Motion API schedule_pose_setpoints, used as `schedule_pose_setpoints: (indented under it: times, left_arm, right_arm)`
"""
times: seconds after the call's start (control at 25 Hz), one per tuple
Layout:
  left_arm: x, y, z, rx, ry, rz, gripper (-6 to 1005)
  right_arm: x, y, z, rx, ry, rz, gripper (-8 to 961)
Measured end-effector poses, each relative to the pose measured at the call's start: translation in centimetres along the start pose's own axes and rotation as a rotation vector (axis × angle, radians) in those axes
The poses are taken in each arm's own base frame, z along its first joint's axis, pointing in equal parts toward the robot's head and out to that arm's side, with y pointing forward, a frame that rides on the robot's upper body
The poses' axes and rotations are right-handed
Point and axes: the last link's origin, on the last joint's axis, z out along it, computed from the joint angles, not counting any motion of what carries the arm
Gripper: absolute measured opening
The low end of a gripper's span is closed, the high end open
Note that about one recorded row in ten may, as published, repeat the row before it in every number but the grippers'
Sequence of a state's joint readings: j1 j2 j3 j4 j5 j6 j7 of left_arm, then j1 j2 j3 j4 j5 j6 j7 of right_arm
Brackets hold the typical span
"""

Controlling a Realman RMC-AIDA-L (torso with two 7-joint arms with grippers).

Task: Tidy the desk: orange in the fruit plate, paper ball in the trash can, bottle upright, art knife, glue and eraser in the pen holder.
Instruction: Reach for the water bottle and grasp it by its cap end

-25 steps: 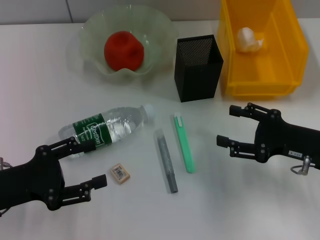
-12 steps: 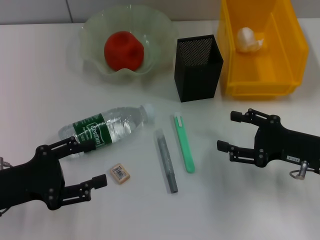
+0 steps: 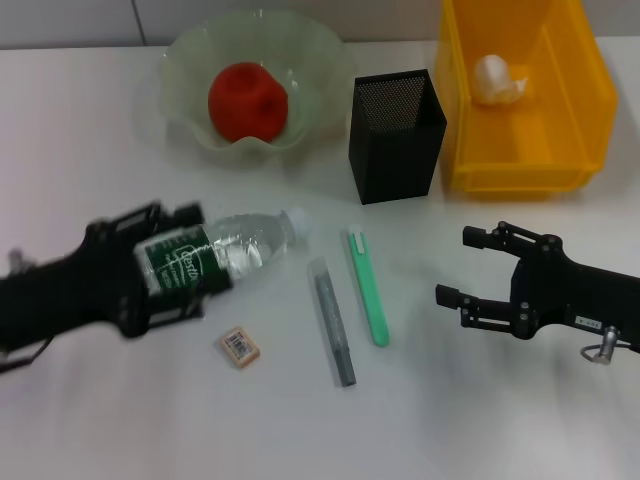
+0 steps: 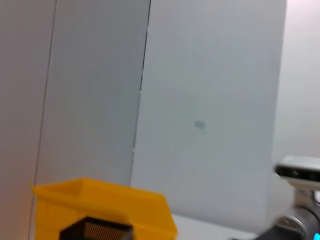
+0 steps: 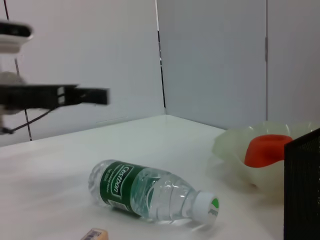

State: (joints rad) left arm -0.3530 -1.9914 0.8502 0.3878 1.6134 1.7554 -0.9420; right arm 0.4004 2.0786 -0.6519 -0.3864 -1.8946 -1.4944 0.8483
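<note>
The bottle (image 3: 250, 245) (image 5: 150, 192) lies on its side, its white cap toward the pen holder (image 3: 395, 140). My left gripper (image 3: 197, 260) is open over its label end. In the right wrist view its fingers (image 5: 90, 96) hang well above the bottle, not touching it. The orange (image 3: 248, 100) sits in the fruit plate (image 3: 190, 60). The paper ball (image 3: 497, 80) lies in the trash can (image 3: 590, 110). On the table lie the eraser (image 3: 240, 346), a grey glue stick (image 3: 331, 320) and the green art knife (image 3: 367, 287). My right gripper (image 3: 455, 265) is open, right of the knife.
The pen holder stands between the fruit plate and the trash can at the back. In the left wrist view only the trash can (image 4: 110, 210), the pen holder's rim (image 4: 97, 231), part of my right arm with its camera and a grey wall show. Bare white table lies along the front edge.
My left arm has swung up and toward the back, from beside the eraser to over the bottle's label end. The right gripper has barely moved. No object has shifted.
</note>
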Motion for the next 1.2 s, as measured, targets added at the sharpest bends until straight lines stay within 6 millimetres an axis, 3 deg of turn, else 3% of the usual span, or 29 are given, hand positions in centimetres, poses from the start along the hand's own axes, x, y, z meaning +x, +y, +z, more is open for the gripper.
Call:
schedule_pose_setpoints:
  times: [0.08,0.12,0.16,0.24,0.52,1.2]
  left_arm:
    - [0.0,0.0,0.0,0.000,0.000,0.000,669]
    - [0.4,-0.6,0.9,0.001,0.006,0.003,669]
    - [1.2,-1.8,3.3,-0.005,0.005,0.001,669]
    - [1.6,-2.5,5.1,-0.006,-0.004,0.005,668]
    - [1.7,-4.4,9.0,0.047,-0.055,0.012,665]
    - [1.7,-6.2,10.8,0.100,-0.149,-0.024,659]
  right_arm:
    - [0.0,0.0,0.0,-0.001,-0.002,0.001,835]
    - [0.0,0.0,0.0,-0.001,-0.002,0.001,835]
    - [0.0,0.0,0.0,-0.001,-0.003,0.001,835]
    - [0.0,0.1,0.0,-0.004,-0.005,0.001,835]
    - [-0.1,0.1,0.0,-0.003,-0.009,0.003,834]
    - [-0.3,-0.1,0.1,-0.002,-0.014,-0.001,834]
